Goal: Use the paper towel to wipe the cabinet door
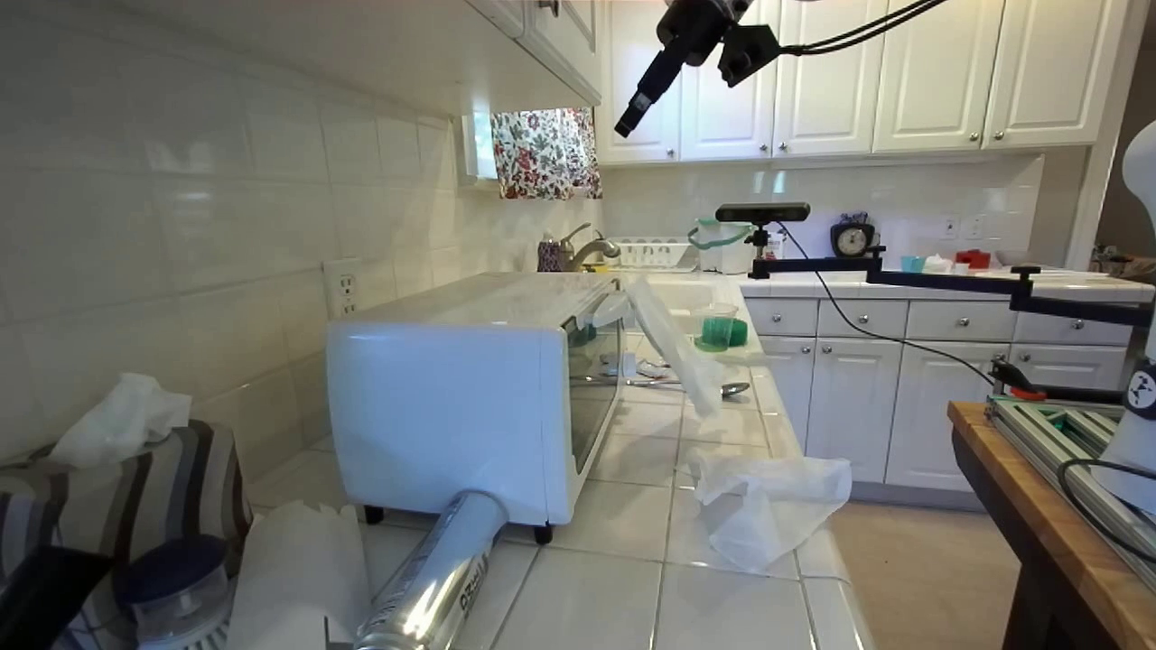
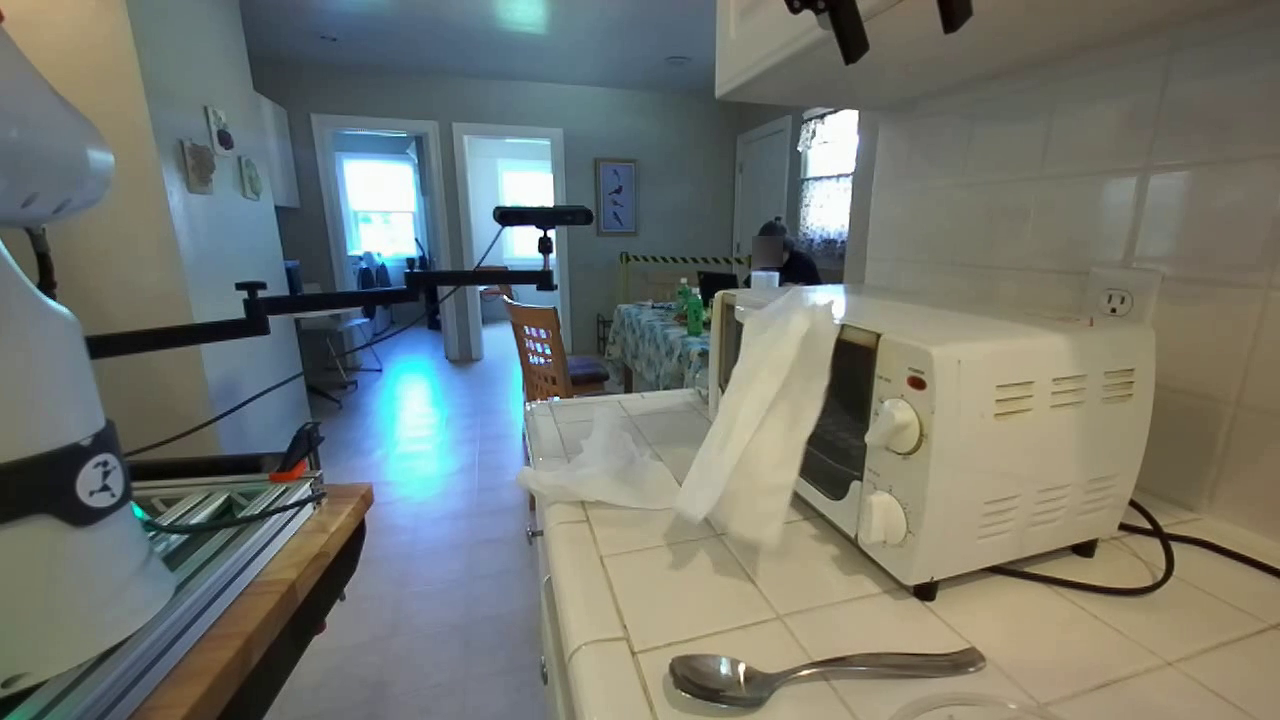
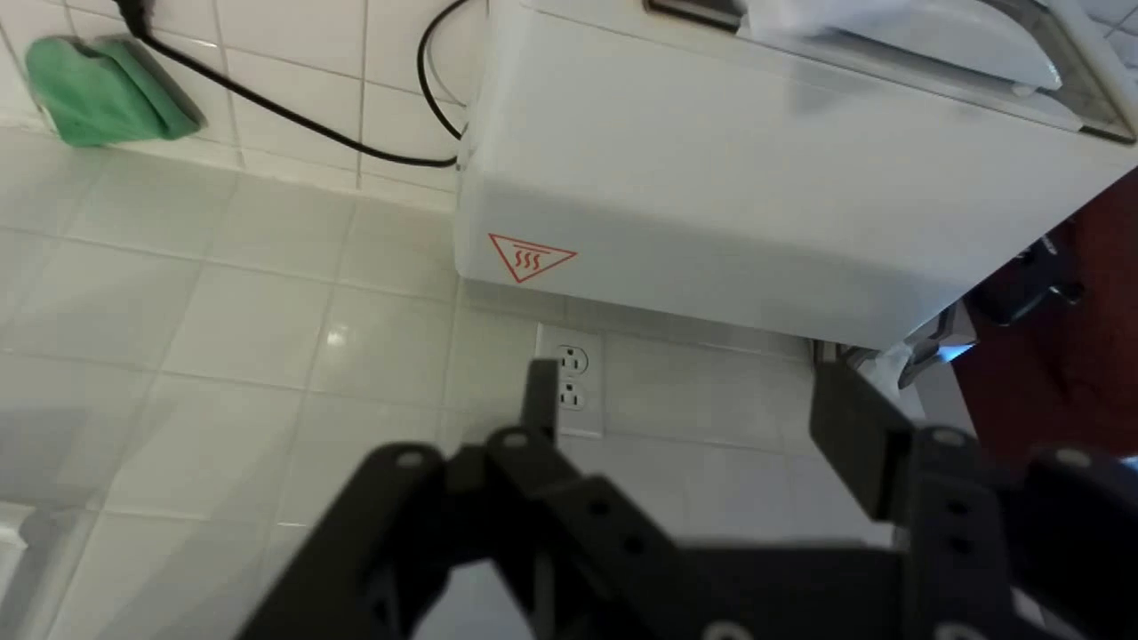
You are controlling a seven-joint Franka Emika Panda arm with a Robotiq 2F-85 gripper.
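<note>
Tool (image 3: 689,396): jaws wide apart, nothing btwn. Paper towel (image 2: 762,420) well below, hanging on oven (image 2: 1000,440) front, long axis slanting down; prob needs descent.

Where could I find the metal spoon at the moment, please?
In an exterior view, the metal spoon lies on the white tiled counter, low and right of centre, nearer the viewer than the toaster oven.
</note>
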